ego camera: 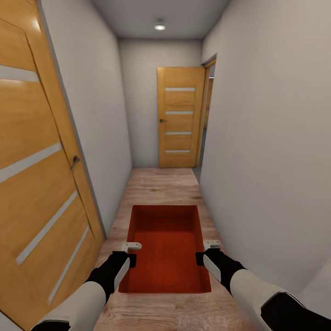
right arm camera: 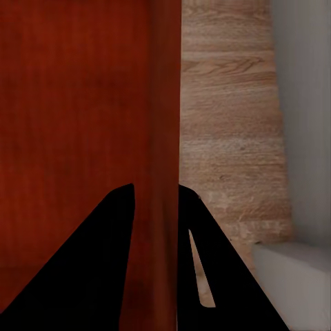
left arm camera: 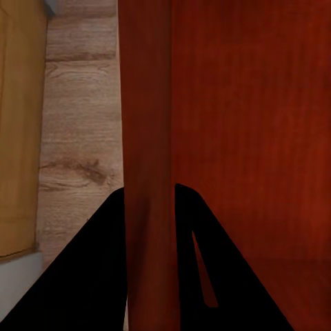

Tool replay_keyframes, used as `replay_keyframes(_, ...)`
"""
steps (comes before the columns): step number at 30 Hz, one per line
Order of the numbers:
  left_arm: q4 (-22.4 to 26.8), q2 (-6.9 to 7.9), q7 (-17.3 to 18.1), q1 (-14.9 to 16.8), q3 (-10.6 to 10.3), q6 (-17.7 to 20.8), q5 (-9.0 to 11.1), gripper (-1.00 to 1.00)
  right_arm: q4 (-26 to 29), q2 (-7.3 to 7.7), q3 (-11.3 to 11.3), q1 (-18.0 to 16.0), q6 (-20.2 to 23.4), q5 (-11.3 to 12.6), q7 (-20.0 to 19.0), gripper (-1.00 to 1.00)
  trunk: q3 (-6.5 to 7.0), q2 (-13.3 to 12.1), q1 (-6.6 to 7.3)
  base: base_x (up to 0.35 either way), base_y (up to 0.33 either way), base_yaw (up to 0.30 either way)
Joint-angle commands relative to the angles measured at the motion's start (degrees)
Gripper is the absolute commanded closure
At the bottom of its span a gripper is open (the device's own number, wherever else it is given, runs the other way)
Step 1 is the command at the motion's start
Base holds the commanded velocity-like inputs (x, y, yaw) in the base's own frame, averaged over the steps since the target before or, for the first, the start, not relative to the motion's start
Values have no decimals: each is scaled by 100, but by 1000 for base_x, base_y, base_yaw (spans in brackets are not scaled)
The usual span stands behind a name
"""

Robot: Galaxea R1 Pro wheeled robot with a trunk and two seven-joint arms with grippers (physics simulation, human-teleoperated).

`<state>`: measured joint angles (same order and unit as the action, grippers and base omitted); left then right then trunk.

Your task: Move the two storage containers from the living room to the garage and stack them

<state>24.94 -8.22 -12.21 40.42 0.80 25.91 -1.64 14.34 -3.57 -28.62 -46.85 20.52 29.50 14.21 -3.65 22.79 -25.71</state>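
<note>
Narrow corridor, white walls (ego camera: 271, 151) either side, light wood plank flooring (ego camera: 161, 186) running ahead; ceiling lamp (ego camera: 159, 26) lit overhead. Honey-wood door (ego camera: 41, 184) close on the left, frosted strips across it, dark handle (ego camera: 75, 160) at mid height; second door (ego camera: 179, 117) of the same kind at the far end, with an open doorway (ego camera: 208, 110) just beside it on the right.

Orange-red bin (ego camera: 166, 248) held out in front between both arms, open top up, long axis pointing down the corridor, ribbed bottom visible inside. Left gripper (ego camera: 132, 255) on the bin's left wall, right gripper (ego camera: 200, 254) on its right wall, both toward the near end.

From the left wrist: left gripper (left arm camera: 150, 200) straddling the wall (left arm camera: 146, 124), one dark finger (left arm camera: 103, 234) outside over the planks, the other inside the bin; jaws narrow, clamped on the wall. From the right wrist: right gripper (right arm camera: 156, 200) likewise astride the bin (right arm camera: 76, 103), wall pinched between the two fingers (right arm camera: 200, 227), jaws narrow and gripping; planks (right arm camera: 227, 117) and a strip of white wall beyond the outer finger.
</note>
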Motion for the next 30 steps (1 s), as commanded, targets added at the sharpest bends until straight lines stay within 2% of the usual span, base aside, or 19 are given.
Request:
replay_keyframes(1, -183, 66, -45, 1, -62, 303, -82, 100, 122, 5, -208, -8, 11, 111, 46, 100, -13, 13, -7, 320, 0, 0)
replay_keyframes(30, -198, 66, -45, 1, -62, 329, -73, 100, 122, 5, -210, -9, 5, 115, 42, 100, -13, 13, -7, 321, 0, 0)
